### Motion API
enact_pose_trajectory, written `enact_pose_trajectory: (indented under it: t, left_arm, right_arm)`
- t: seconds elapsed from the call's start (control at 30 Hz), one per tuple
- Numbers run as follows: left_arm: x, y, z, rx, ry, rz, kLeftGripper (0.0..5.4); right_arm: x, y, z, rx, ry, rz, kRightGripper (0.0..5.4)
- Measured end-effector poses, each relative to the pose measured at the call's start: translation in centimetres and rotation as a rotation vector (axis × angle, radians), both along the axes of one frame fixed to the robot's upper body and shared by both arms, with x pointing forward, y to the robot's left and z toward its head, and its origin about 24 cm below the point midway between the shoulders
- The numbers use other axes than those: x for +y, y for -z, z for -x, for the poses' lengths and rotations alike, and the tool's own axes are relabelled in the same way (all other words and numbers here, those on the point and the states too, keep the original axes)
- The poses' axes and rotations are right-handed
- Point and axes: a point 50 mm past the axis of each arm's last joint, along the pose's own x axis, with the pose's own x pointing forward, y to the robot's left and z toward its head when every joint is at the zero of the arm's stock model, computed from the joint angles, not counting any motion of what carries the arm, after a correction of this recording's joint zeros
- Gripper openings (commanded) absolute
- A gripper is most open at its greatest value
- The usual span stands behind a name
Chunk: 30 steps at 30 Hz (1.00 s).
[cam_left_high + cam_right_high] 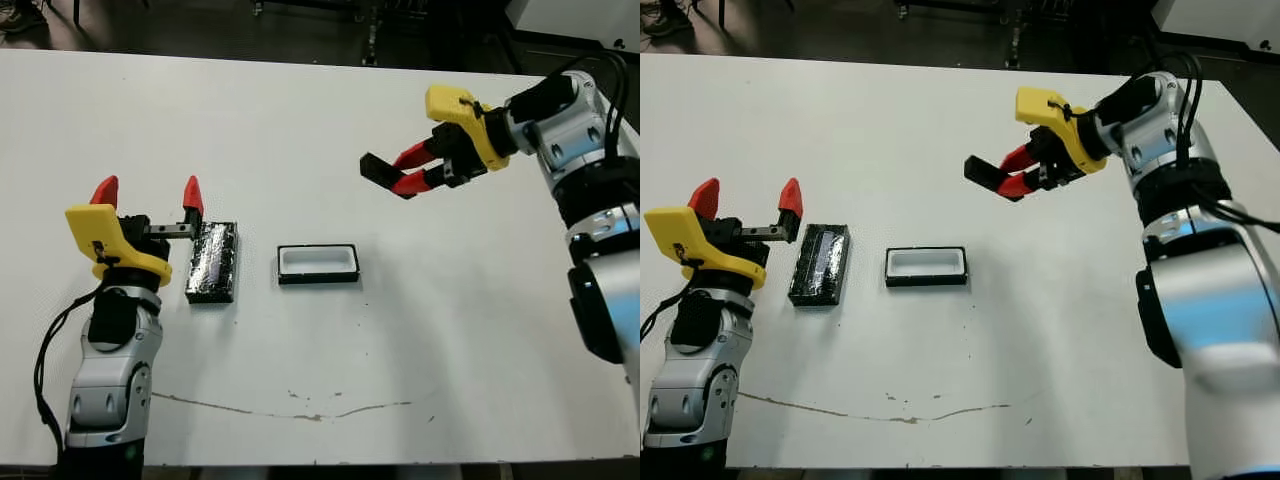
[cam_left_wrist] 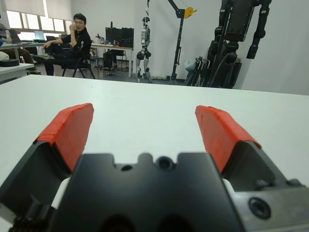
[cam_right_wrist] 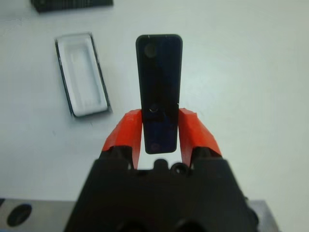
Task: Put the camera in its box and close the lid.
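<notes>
The right claw (image 1: 404,172) grips the camera (image 3: 158,82), a thin black slab with a glossy bluish face, above the worktop (image 1: 300,120). The left claw (image 1: 147,192) stands wide beside the speckled lid (image 1: 212,262); the white-lined box (image 1: 318,264) lies just right.

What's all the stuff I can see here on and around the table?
camera: one, black with a bluish face, held in the air above the table
box: one, black walls, white lining, mid-table, open and empty
lid: one, shiny speckled black, flat on the table left of the box
table: one, white
person: one, seated far beyond the table
right gripper: red-tipped, clamped on the camera
left gripper: red-tipped, open, beside the lid
</notes>
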Motion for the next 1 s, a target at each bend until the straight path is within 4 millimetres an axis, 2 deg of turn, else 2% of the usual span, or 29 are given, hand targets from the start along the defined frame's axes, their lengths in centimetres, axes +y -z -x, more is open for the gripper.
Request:
enact_pose_trajectory:
  t: [0.2,0.4,0.73,1.0]
  left_arm:
    - [0.0,0.0,0.0,0.0,-0.001,0.003,5.4]
    - [0.0,0.0,0.0,0.0,-0.003,0.002,5.4]
    - [0.0,0.0,0.0,0.0,-0.002,0.003,5.4]
    - [0.0,0.0,0.0,0.002,-0.007,0.001,5.4]
  right_arm:
    - [2.0,0.0,2.4,-0.04,0.153,-0.017,1.74]
    - [3.3,-0.1,4.2,-0.043,0.17,-0.021,1.73]
    - [3.7,0.8,4.3,-0.009,0.112,0.014,1.73]
    - [3.6,0.9,2.7,0.005,0.022,0.04,1.73]
